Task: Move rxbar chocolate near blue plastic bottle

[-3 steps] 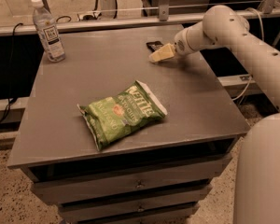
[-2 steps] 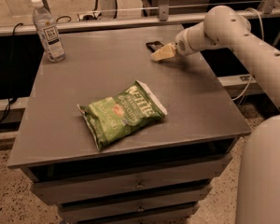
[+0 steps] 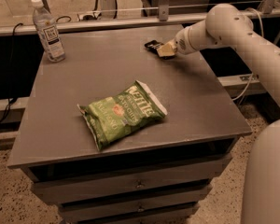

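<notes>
The rxbar chocolate (image 3: 152, 45) is a small flat black wrapper lying on the far right part of the grey table (image 3: 84, 78). My gripper (image 3: 165, 50) is low over the table, right against the bar's right end, and hides part of it. The white arm (image 3: 233, 27) reaches in from the right. The blue plastic bottle (image 3: 47, 30) is clear with a white cap and a white label. It stands upright at the table's far left corner, far from the bar.
A big green crinkly chip bag (image 3: 122, 113) lies in the middle of the table toward the front. Drawers sit under the tabletop (image 3: 140, 185). A rail (image 3: 121, 22) runs behind the table's far edge.
Little differs, but my gripper has nearly closed. My gripper stays at the rxbar chocolate, with at most a tiny shift. The bar has shifted and turned slightly; the bottle and chip bag have not moved.
</notes>
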